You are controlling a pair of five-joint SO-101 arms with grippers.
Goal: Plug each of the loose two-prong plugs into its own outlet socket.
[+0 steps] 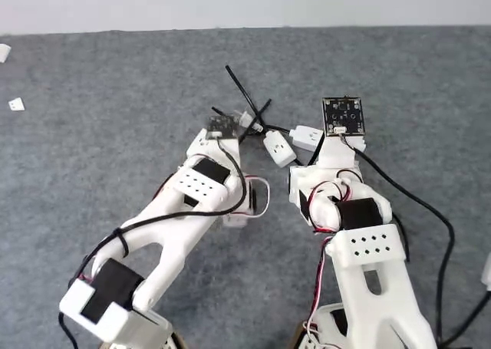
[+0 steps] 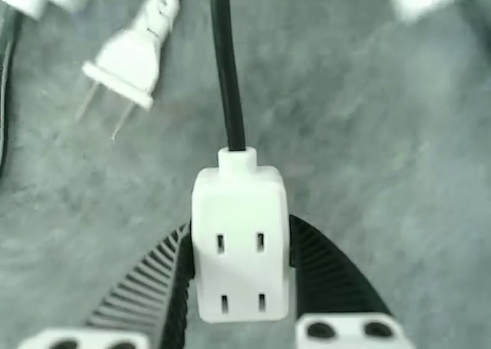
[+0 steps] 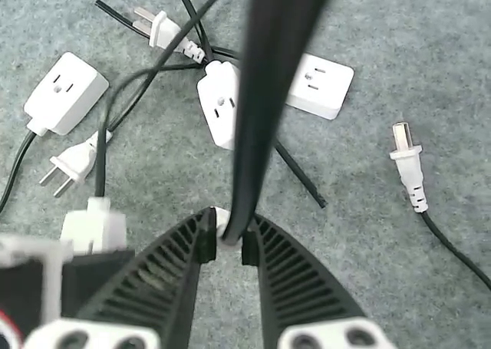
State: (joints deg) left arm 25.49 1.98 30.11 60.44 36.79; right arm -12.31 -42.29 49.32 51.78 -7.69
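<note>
left gripper (image 2: 239,232): jaws part-way open, clamped on both flanks of a white plastic outlet block with two pairs of slots (image 2: 242,249); slotted face is towards the wrist camera; thick black cord (image 2: 225,65) leaves the block's far end; can't tell if the block rests on the grey felt tabletop (image 2: 399,157) or is held just off it; loose white two-prong plug (image 2: 126,61) lies beyond the block, off to one side, prongs bare, not touching it

right gripper (image 3: 228,220): jaws nearly closed, pinching a black cable (image 3: 265,88) that rises past the wrist camera; small white bit at the pinch point, can't tell what it is

beyond the right gripper on the felt: white oblong socket (image 3: 219,107) just beside a white square wall-type socket (image 3: 322,84); second white square socket (image 3: 65,92) well apart from them; three loose plugs: upper white plug (image 3: 161,28) among crossed black cords, small white plug (image 3: 73,161) near the second square socket, lone white plug (image 3: 406,161) apart on the other side
</note>
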